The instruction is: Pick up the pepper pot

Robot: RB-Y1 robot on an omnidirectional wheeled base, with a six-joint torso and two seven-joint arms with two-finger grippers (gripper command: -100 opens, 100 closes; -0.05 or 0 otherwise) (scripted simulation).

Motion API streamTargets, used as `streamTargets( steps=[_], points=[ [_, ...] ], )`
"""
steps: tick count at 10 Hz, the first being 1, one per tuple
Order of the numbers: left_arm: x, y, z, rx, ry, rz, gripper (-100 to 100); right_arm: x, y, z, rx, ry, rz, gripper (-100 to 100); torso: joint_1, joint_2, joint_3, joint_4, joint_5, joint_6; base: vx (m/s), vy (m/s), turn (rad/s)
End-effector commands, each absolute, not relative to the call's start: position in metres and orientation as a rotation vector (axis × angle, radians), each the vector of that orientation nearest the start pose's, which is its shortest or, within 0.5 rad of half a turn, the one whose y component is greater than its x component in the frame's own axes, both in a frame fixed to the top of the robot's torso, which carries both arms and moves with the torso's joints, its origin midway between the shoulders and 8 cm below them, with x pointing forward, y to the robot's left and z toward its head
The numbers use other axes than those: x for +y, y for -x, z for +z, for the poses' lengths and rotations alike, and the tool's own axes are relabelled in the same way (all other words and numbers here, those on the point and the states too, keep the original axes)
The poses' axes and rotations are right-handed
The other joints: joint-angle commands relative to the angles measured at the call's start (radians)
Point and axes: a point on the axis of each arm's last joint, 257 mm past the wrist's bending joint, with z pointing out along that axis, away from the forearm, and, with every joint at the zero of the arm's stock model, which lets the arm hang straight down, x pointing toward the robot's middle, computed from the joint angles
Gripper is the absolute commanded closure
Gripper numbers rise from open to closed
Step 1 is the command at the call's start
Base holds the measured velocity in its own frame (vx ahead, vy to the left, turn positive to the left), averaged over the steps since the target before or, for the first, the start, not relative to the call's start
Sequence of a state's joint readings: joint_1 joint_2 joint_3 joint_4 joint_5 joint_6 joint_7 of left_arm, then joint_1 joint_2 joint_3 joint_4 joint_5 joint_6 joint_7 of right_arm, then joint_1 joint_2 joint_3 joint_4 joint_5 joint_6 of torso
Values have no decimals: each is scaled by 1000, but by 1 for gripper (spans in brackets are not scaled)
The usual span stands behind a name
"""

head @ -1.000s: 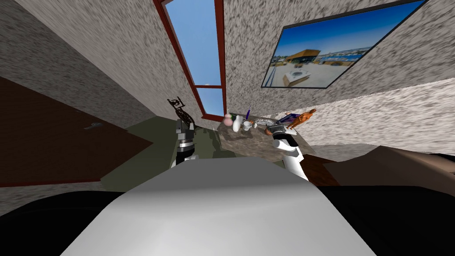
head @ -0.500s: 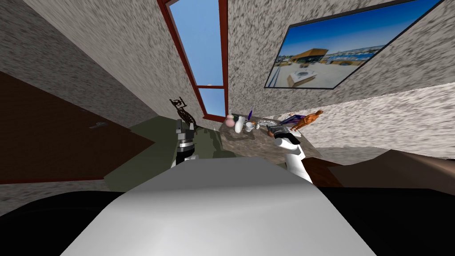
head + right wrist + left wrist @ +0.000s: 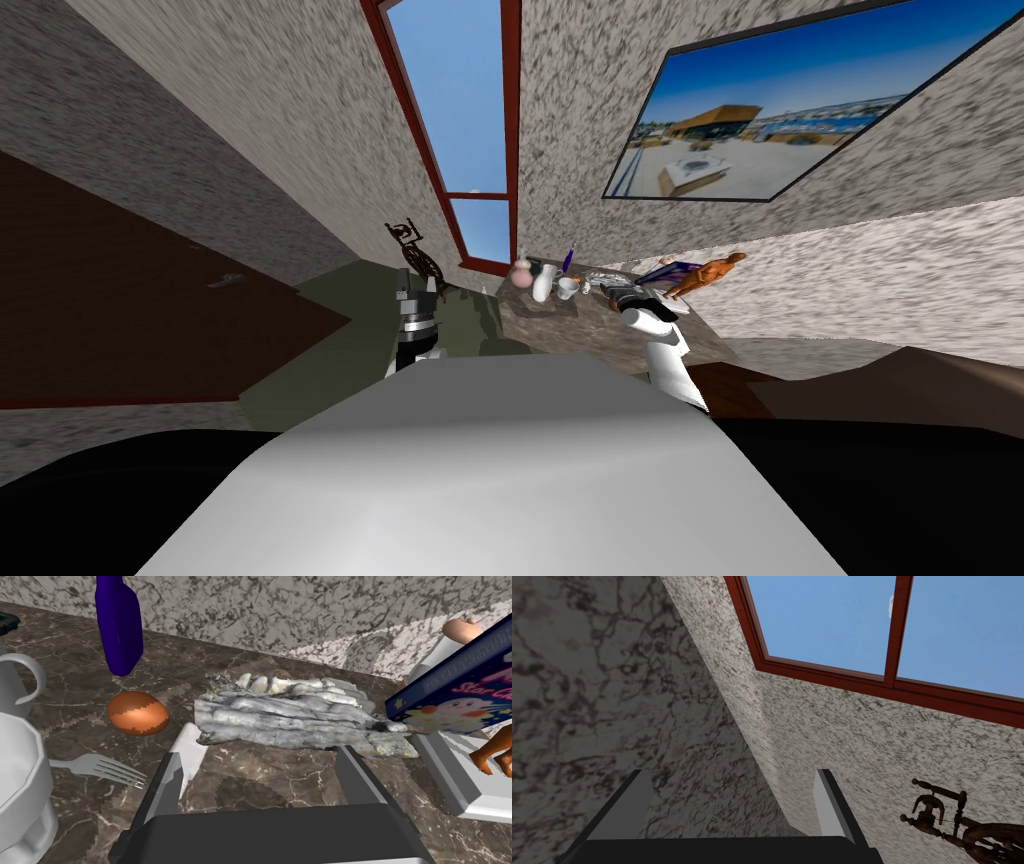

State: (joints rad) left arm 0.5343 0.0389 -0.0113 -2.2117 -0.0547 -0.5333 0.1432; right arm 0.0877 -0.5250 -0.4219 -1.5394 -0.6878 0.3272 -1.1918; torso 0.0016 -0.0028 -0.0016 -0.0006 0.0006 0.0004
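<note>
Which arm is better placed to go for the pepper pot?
Right. The right hand hovers open over the cluttered marble table; the left hand, also open, faces a wall, off to the table's side.

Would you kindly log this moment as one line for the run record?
right gripper open over table | crumpled grey cloth just ahead | left gripper open, left of table | nothing held

The worktop [image 3: 65, 671] is dark brown, veined pale. The egg [image 3: 138, 713] is orange-brown; the bottle [image 3: 119, 626] beside it, deep violet-blue.
</note>
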Motion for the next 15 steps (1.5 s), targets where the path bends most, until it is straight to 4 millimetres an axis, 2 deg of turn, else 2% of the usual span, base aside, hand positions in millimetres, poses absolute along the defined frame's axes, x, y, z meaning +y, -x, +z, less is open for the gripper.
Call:
streamTargets(
  steps=[1, 2, 3, 4, 7, 15],
  points=[
    [271, -350, -12, 687, 711, -1387, 0, -582, -471, -223, 309, 2747, -2039, -100, 0, 0, 0, 0, 0, 0, 60, 30, 36],
    [271, -350, -12, 687, 711, -1387, 0, -582, -471, -223, 348, 2725, -2032, -100, 0, -1, 0, 0, 0, 0, 56, 25, 23],
    [271, -350, -12, 687, 711, -1387, 0, -588, -470, -234, 413, 2726, -1960, -100, -1, -1, 0, 0, 0, 0, 61, 31, 39],
    [271, -350, -12, 687, 711, -1387, 0, -588, -470, -234, 446, 2705, -1955, -100, 0, -1, -1, 0, 0, 0, 46, 22, 19],
    [271, -350, -12, 687, 711, -1387, 0, -599, -468, -253, 601, 2679, -1815, -100, -1, 0, 0, 0, 0, 0, 50, 20, 29],
    [271, -350, -12, 687, 711, -1387, 0, -615, -458, -284, 899, 2590, -1571, -100, -1, -1, -1, 0, 0, 0, 53, 11, 23]
  ],
)
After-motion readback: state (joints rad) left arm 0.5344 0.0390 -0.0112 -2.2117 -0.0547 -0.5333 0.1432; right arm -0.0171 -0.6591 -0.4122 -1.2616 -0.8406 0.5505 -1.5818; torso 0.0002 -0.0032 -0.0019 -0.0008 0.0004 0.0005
